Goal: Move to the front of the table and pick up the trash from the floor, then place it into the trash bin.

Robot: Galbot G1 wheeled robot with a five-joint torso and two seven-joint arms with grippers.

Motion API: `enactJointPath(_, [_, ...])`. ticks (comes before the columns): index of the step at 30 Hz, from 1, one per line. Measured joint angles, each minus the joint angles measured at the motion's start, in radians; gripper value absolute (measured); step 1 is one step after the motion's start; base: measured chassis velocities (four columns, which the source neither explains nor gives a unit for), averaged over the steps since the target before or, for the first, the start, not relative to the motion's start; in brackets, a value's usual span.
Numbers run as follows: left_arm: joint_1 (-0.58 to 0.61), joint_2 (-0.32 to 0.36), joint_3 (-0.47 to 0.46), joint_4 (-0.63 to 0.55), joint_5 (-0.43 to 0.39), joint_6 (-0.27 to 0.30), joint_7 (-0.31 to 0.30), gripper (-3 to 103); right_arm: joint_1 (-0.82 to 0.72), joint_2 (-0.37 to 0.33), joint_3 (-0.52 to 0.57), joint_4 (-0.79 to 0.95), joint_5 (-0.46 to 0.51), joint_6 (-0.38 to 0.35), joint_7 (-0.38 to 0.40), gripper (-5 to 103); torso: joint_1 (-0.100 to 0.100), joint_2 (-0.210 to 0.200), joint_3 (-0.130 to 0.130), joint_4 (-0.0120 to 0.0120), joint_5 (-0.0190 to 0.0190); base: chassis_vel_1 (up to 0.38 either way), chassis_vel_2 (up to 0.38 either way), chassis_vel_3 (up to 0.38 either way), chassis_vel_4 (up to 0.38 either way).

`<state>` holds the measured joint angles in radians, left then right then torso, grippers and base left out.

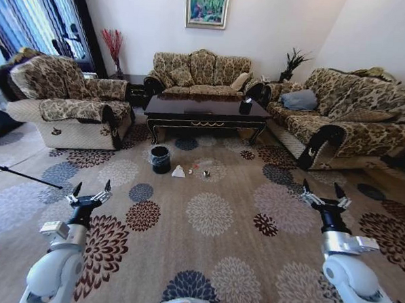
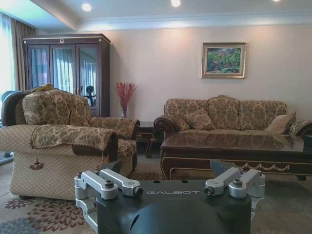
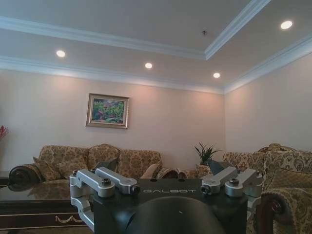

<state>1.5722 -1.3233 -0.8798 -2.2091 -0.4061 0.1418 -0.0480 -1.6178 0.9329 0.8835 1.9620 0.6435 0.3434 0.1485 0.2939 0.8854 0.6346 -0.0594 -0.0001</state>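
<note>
Left gripper (image 1: 92, 191): jaws spread wide, holding nothing, raised over carpet (image 1: 210, 260) | right gripper (image 1: 326, 194): jaws spread wide, empty, also over carpet | trash (image 1: 179, 171): white tissue with small scraps on carpet, just beside trash bin (image 1: 160, 159) | bin: upright before table (image 1: 204, 111) front edge, well apart from both grippers.

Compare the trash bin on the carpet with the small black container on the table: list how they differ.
The trash bin stands on the carpet in front of the table, near its left end; the small black container sits on the tabletop near the right end. The trash bin has a pale bag ruffled over its rim; the container has something white sticking out of its top. The bin looks wider. Both are dark and upright.
</note>
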Motion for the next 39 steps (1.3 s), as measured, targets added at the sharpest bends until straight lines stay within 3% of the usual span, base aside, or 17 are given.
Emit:
enactJointPath(12, [-0.007,0.006,0.007,0.008,-0.001,-0.005,0.013,100,-0.01,0.011,-0.008,-0.003,-0.021,0.013,-0.027,100,-0.023,-0.052,-0.029,-0.0001,0.0001,0.0,0.0,0.0,0.0])
enactJointPath(26, [-0.005,0.016,-0.024,-0.062,-0.04,-0.007,0.023,100,-0.047,0.034,0.0,0.038,-0.093,0.039,-0.057,100,-0.048,-0.113,-0.065,0.0,0.0001,0.0,0.0,0.0,0.0])
enactJointPath(39, [0.018,-0.024,-0.005,-0.055,-0.024,-0.036,0.03,100,-0.094,0.057,0.019,0.078,-0.098,0.044,-0.056,100,-0.074,-0.173,-0.099,0.0,0.0001,0.0,0.0,0.0,0.0])
